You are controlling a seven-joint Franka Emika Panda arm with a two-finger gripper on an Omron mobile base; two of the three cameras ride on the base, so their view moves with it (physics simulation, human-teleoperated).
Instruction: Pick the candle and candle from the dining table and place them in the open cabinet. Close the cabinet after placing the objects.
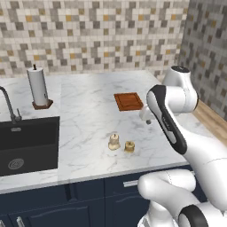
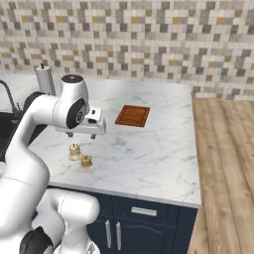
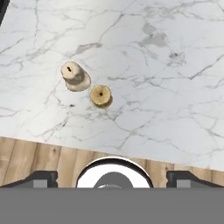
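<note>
On the veined white marble table (image 1: 88, 111) two small candles stand side by side near the front edge: a squat golden spool-shaped candle (image 3: 100, 95) and a taller cream candle (image 3: 73, 75) with narrower top. The pincer (image 3: 112, 178) hangs released above them.

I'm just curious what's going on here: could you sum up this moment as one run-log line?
gripper: open, above table, holding nothing | squat golden-tan candle beside taller pale cream candle: both on white marble dining table | stage: before first pick
</note>
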